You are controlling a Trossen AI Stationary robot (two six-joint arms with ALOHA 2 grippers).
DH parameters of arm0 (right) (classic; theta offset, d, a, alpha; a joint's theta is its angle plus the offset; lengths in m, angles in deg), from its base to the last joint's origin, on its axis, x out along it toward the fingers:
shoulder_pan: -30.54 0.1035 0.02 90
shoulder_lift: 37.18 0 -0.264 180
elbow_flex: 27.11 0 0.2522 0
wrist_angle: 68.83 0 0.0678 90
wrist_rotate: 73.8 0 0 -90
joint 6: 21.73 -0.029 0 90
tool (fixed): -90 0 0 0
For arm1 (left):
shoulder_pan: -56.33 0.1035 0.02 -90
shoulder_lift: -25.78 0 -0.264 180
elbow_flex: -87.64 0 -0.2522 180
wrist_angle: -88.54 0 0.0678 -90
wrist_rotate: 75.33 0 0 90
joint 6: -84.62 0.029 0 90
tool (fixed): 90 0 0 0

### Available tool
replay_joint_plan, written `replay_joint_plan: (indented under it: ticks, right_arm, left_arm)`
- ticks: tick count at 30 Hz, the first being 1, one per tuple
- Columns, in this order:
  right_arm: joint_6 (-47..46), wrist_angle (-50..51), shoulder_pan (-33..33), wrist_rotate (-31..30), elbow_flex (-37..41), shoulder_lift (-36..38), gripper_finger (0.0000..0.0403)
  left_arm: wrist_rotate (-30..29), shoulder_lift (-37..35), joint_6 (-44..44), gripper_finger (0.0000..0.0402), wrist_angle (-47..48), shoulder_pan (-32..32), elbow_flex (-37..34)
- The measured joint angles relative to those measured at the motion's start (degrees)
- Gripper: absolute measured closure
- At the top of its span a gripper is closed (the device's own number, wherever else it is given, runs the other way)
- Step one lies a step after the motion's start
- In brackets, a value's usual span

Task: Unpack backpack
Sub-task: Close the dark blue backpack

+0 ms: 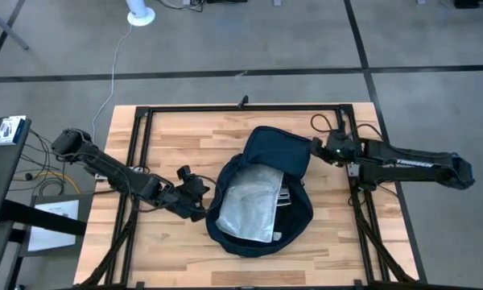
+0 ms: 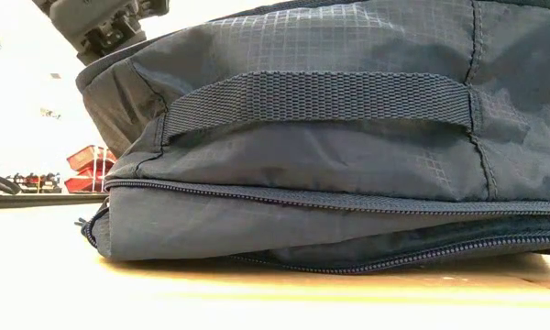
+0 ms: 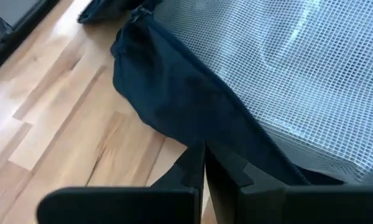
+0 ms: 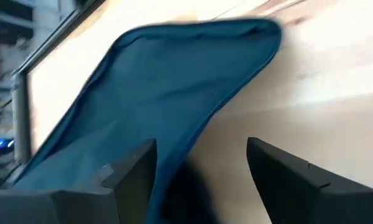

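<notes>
The dark navy backpack (image 1: 298,219) lies open on its back in the middle of the wooden table, its flap (image 1: 278,149) thrown back toward the far right. A clear mesh-lined pouch (image 1: 253,201) lies inside it. My left gripper (image 1: 200,208) is shut at the backpack's left rim (image 3: 174,93), beside the pouch (image 3: 311,74). My right gripper (image 1: 320,147) stands open at the flap's right edge; in its wrist view the flap (image 4: 161,81) runs down between the two fingers. In the low view the backpack (image 2: 348,165) shows its webbing handle (image 2: 321,96). My left gripper (image 3: 204,155) has its shut fingertips against the dark fabric of the backpack's left rim (image 3: 193,134), coming in slanting downward from the table's left. Whether they touch the fabric I cannot tell. My right gripper (image 4: 202,180) has the flap's edge between its open fingers; I cannot tell whether it touches.
Black frame rails (image 1: 137,145) run along the table's left, right and far sides. A light grey-and-white item (image 1: 286,197) lies in the backpack beside the pouch. Bare wood shows at the far left (image 1: 185,137) and near left (image 1: 161,250).
</notes>
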Motion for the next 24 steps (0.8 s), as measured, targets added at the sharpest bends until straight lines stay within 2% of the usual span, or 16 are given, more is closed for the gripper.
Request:
replay_joint_plan:
  ticks: [3, 7, 11, 13, 17, 21, 24]
  right_arm:
    - [5.02, -7.08, -4.10, 0.89, 2.04, -1.81, 0.0163]
    - [10.21, -17.56, -9.08, 5.79, 2.83, -5.45, 0.0172]
    - [13.47, -22.61, -11.69, 10.56, 2.92, -10.05, 0.0213]
    - [14.61, -24.80, -11.24, 11.87, 2.92, -11.83, 0.0257]
    - [18.08, -33.20, -8.56, 12.16, 2.94, -13.30, 0.0373]
    - [22.70, -41.21, -5.23, 10.78, 2.43, -12.88, 0.0396]
    - [26.50, -42.36, -1.87, 9.55, 0.05, -11.68, 0.0401]
  left_arm:
    - [1.70, 0.00, 0.51, 0.0402, 0.02, -0.09, 0.00]
    - [2.97, 0.00, 0.19, 0.0402, 0.04, -0.10, 0.00]
    - [3.26, 0.00, -0.17, 0.0402, 0.08, -0.42, 0.00]
    - [3.30, 0.00, -0.95, 0.0402, 0.07, -0.87, 0.00]
    - [3.30, 0.00, -1.76, 0.0402, 0.13, -1.90, 0.00]
    - [3.34, 0.00, -2.99, 0.0402, 0.03, -2.27, 0.00]
    - [3.32, 0.00, -4.21, 0.0402, 0.07, -2.27, 0.00]
